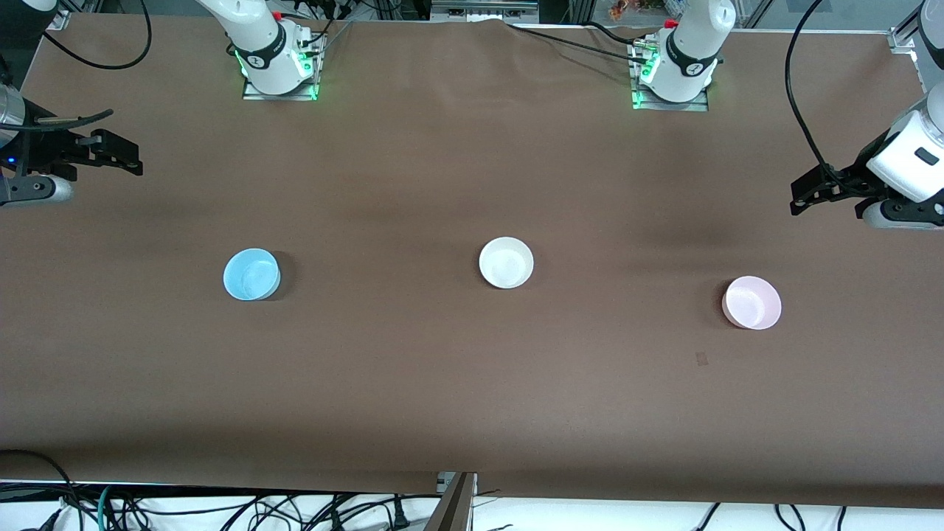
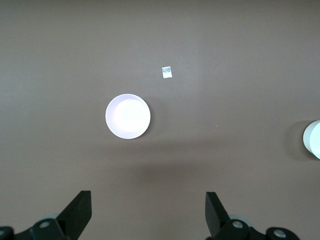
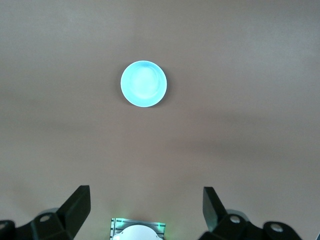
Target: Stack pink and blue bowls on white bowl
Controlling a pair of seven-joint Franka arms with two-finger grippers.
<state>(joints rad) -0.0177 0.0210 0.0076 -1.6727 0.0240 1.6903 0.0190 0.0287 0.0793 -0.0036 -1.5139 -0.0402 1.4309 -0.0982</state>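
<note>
Nothing is stacked yet. The white bowl [image 1: 506,262] sits mid-worktop; the blue bowl [image 1: 251,274] lies at its nine o'clock, the pink bowl [image 1: 751,302] near four o'clock, all well apart. Left pincer [image 1: 800,198] and right pincer [image 1: 127,158] hang open and empty over the worktop ends. Both pickups and placements remain.

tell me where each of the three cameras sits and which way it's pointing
Front view: high, across the table, facing both arm bases; shows the blue bowl, white bowl, pink bowl, the open left gripper and open right gripper.
Left wrist view: on the left arm, looking down past its own fingers at the pink bowl.
Right wrist view: on the right arm, looking down past its own fingers at the blue bowl.
Shared: the white bowl's edge shows in both front and left wrist views.
</note>
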